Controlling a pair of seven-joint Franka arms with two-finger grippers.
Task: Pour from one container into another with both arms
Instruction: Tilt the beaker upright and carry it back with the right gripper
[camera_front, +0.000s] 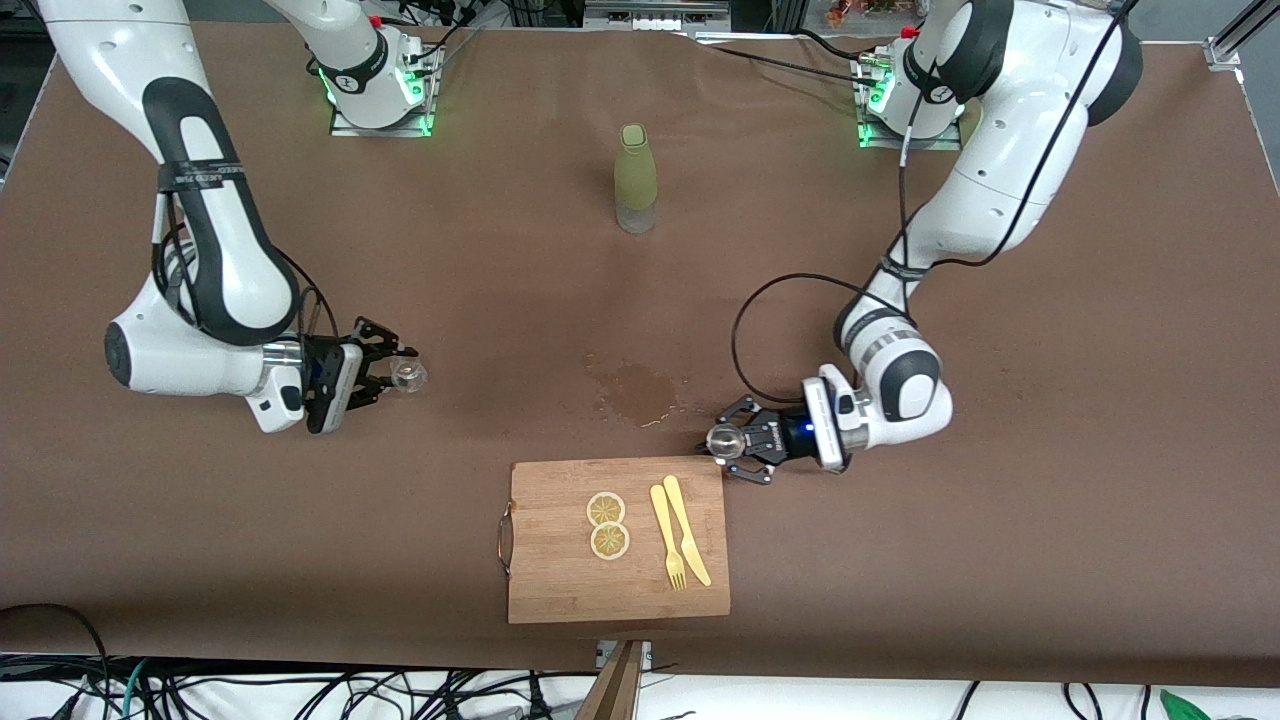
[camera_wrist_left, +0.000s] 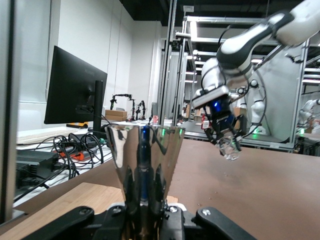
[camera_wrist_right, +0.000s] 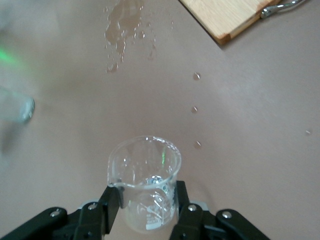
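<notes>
Two large white jointed robot arms, the left arm (camera_front: 1000, 130) and the right arm (camera_front: 200, 200), have smooth rounded shells with black bands at the joints. Each base by the brown table's (camera_front: 1050, 560) edge glows green, with a small red part. Thin black cables loop along both arms. Each black two-finger gripper, left gripper (camera_front: 735, 447) and right gripper (camera_front: 385, 365), has a blue light beside a white wrist block.

Between my two grippers the brown table (camera_front: 1050, 520) lies open, crossed only by a wet spill (camera_front: 640, 392) and a few drops. The cutting board (camera_front: 560, 590) with lemon slices (camera_front: 607, 525), knife (camera_front: 687, 515) and fork (camera_front: 667, 537) blocks the strip just beside my left gripper (camera_front: 728, 447). A green bottle (camera_front: 635, 178) stands upright near my bases, well apart from both hands.
</notes>
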